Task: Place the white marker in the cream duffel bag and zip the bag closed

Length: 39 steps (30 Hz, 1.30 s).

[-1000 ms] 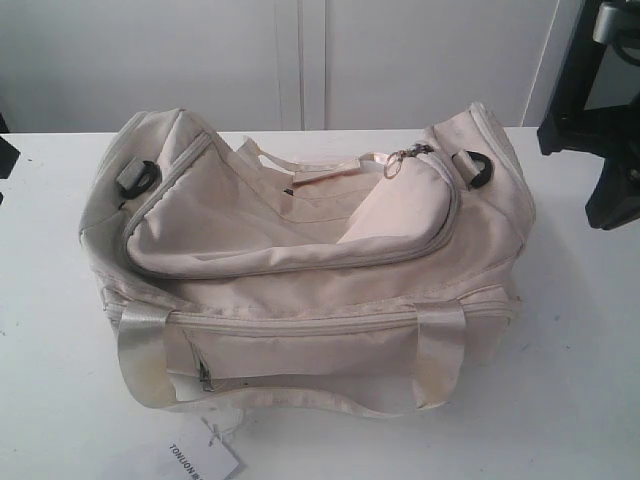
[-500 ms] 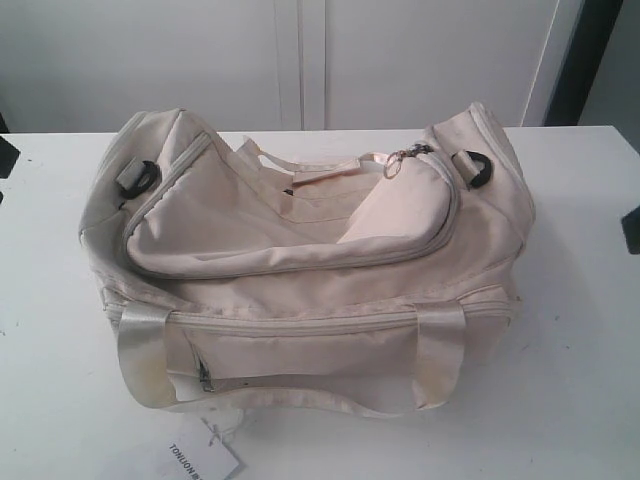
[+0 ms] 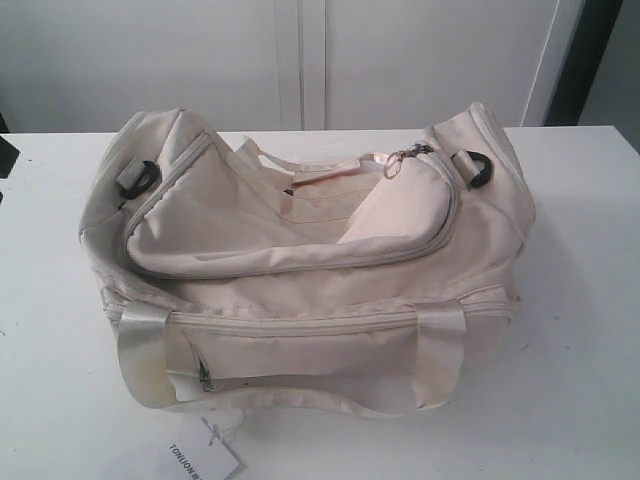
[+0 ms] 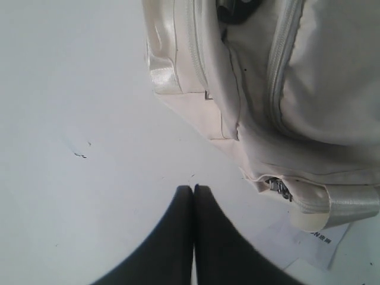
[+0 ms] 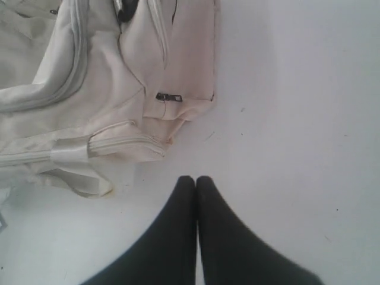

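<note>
Left gripper (image 4: 193,189) and right gripper (image 5: 195,179), both closed, in wrist views only

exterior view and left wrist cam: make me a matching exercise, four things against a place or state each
1 cream duffel bag
2 paper tag
3 left gripper
4 zip pull

A shut, over bare table
B on the bag's top, right end in exterior view
C middle of the table
D on the table, cut by the exterior view's lower edge

Pairs: 1-C, 2-D, 3-A, 4-B
</note>
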Tool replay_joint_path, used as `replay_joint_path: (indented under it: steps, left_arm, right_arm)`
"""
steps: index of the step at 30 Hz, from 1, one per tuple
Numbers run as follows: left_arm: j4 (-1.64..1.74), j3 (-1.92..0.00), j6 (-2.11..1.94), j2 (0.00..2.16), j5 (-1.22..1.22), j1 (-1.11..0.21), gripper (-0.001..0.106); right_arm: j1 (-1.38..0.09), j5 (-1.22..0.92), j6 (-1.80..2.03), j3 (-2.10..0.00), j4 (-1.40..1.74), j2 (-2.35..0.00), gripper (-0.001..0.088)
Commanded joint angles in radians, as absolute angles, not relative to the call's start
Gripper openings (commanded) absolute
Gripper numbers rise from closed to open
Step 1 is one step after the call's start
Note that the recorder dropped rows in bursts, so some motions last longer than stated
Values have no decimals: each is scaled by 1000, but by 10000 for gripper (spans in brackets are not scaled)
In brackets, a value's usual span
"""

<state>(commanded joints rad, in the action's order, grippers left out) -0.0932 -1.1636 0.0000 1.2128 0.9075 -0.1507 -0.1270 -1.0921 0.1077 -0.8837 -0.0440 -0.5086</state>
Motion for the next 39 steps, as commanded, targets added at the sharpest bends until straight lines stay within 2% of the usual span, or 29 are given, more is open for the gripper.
replay_joint_path:
  steps: [7, 13, 28, 39]
  left_arm:
    - [-93, -1164, 0, 1213, 907, -151, 0]
    - [-93, -1164, 0, 1213, 907, -151, 0]
    - [-94, -1164, 0, 1213, 907, -151, 0]
    - [-94, -1164, 0, 1213, 909, -151, 0]
  right_arm:
    - [-127, -1090, 71, -884, 56, -171, 0]
    - [-92, -1063, 41, -869, 112, -9, 0]
    - [-80, -972, 38, -625, 112, 0, 0]
    - [-80, -952, 38, -604, 104, 0, 0]
